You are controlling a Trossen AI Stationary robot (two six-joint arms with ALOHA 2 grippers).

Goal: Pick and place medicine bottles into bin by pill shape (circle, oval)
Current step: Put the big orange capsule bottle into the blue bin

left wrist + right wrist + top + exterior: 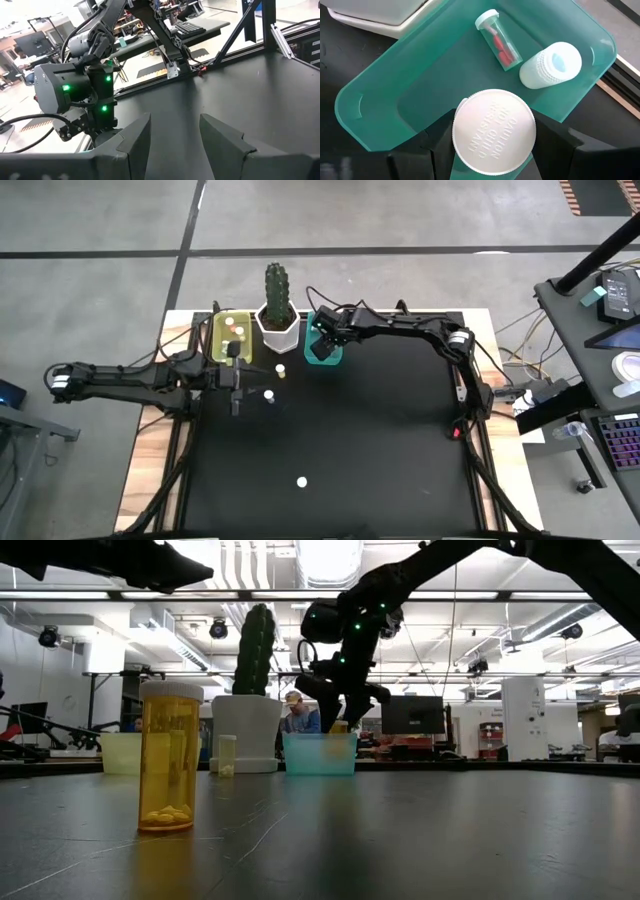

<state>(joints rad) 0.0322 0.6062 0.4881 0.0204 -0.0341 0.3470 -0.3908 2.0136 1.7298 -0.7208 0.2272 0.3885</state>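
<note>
Black matting covers the table (380, 440), whose far edge carries a row of three things: a yellow-green tub (232, 336) toward the far left corner, a white cactus pot (278, 325) at the middle, and a teal tub (322, 345) touching the pot's right side. The right arm reaches in from the right edge, its right gripper (492, 145) poised over the teal tub with both fingers clamped on a white-capped bottle (493, 131). Inside that tub lie a clear vial with red pills (498, 41) and an all-white bottle (551, 65), side by side. The left arm stretches in from the left edge; the left gripper (172, 137) hangs just beside the yellow-green tub, fingers apart and holding nothing. An orange bottle (169, 756) stands upright near the front edge, alone, with yellow pills at its bottom.
</note>
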